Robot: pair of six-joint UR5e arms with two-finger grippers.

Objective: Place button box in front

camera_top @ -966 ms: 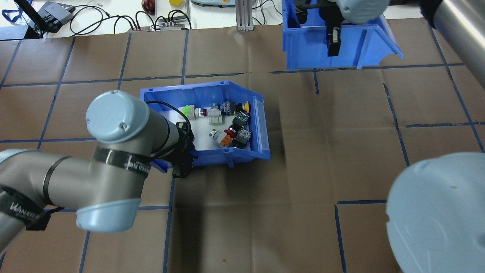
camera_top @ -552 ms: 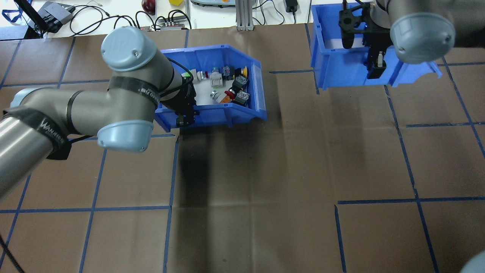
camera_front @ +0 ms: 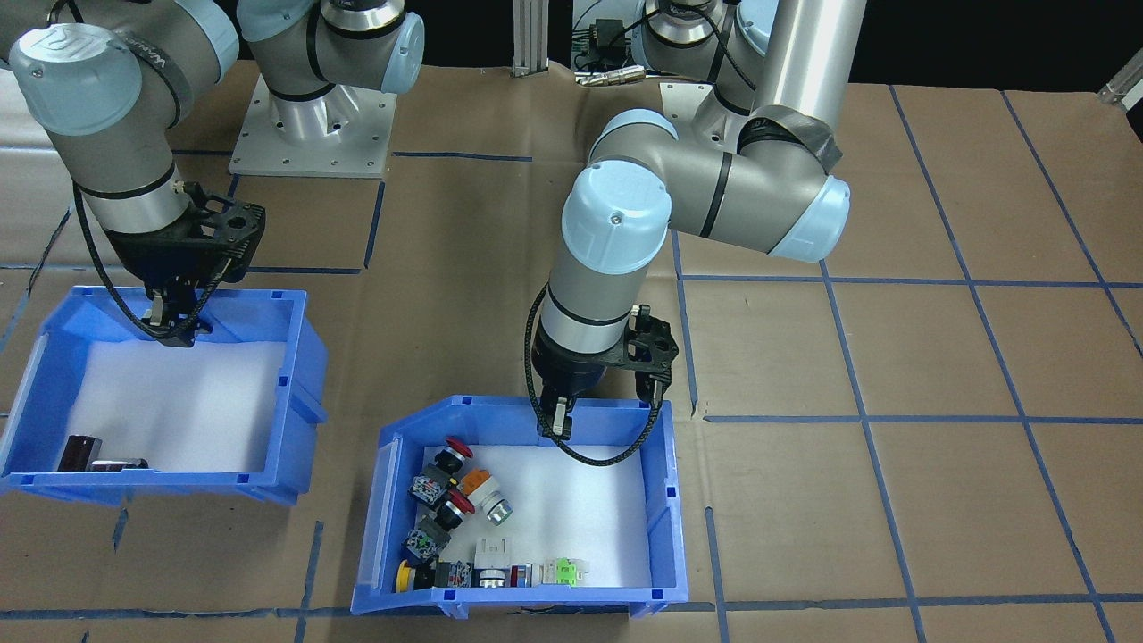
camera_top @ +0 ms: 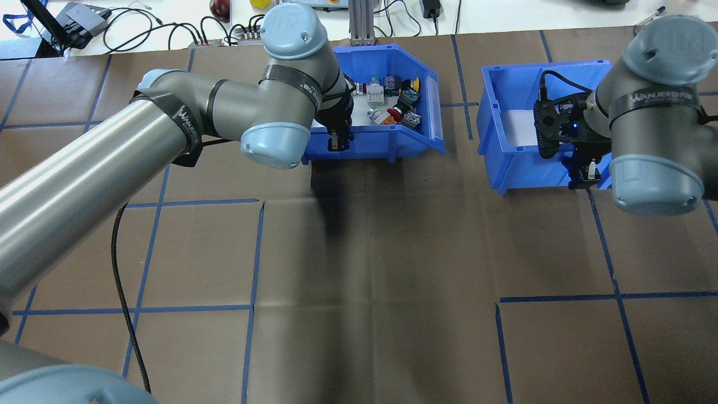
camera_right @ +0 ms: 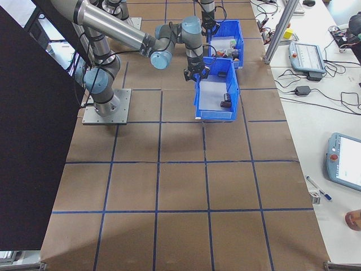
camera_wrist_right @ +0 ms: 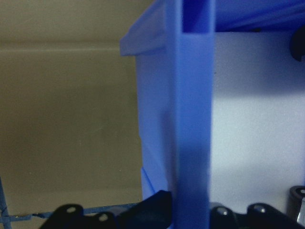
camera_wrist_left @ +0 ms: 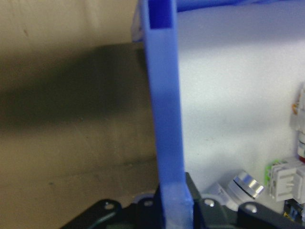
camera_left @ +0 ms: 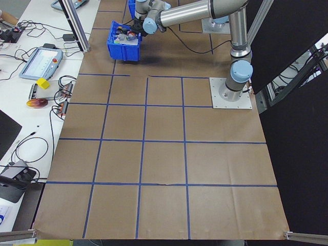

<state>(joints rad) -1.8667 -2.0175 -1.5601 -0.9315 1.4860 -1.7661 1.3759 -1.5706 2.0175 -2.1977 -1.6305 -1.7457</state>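
Across brown taped table, carried farther forward: blue plastic button box, wall clamped by left gripper; nearly placed.

- The button box clamped in the left gripper: smooth, slightly glossy blue plastic.
- Its floor: matt white foam.
- Table cover: matt brown paper, creased.
- Arm tube: brushed metal.

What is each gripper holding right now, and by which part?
The left gripper pinches the button box by its robot-side wall. The right gripper pinches the other blue bin by its robot-side wall.
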